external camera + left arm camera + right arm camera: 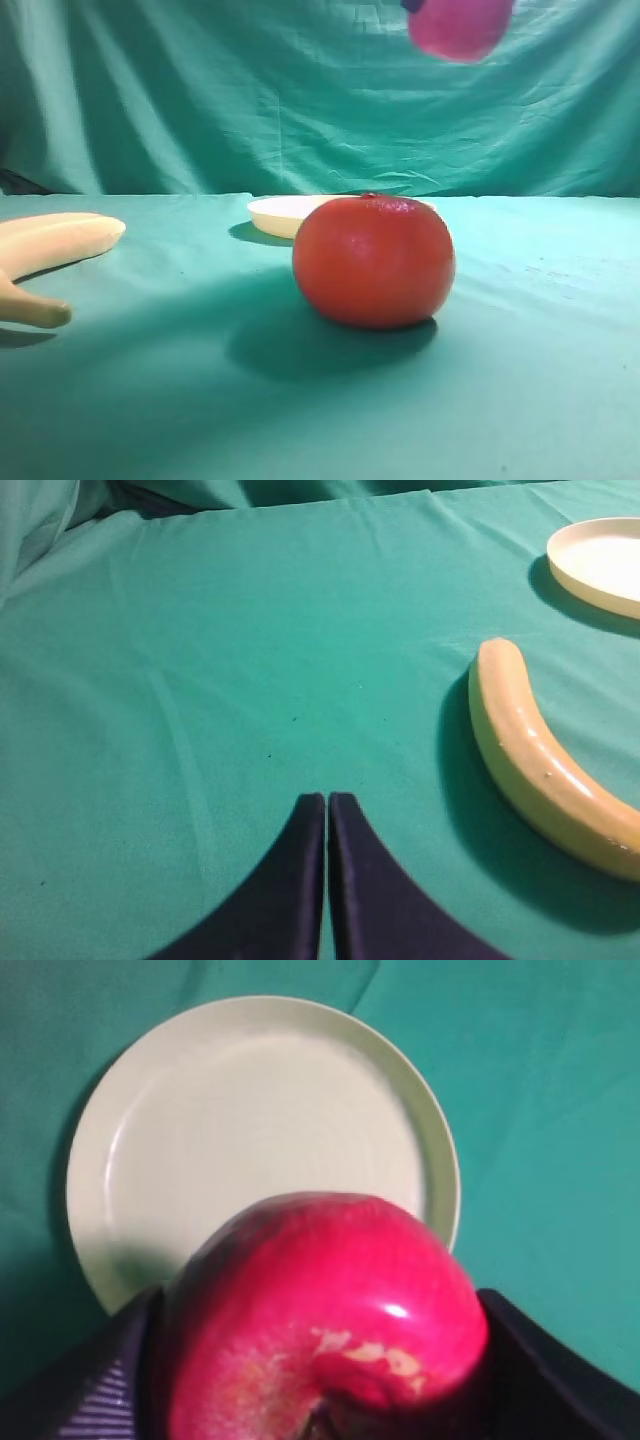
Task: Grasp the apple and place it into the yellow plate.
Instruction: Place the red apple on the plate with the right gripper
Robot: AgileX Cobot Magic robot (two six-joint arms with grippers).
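The right gripper (325,1400) is clamped on the apple (325,1320), its dark fingers (90,1390) pressing either side of the glossy magenta-red fruit. In the right wrist view the apple hangs above the plate (140,1140), covering the plate's near rim. In the high view the apple (460,25) is up at the top edge, in the air, well above the cloth (150,400). The plate (275,213) lies far back on the cloth, partly hidden behind a large orange-red fruit (373,262) that sits nearer the camera. The left gripper (327,810) has its two dark fingers pressed together, holding nothing, low over bare cloth. A banana (535,765) lies to its right, and the plate (570,575) sits beyond the banana.
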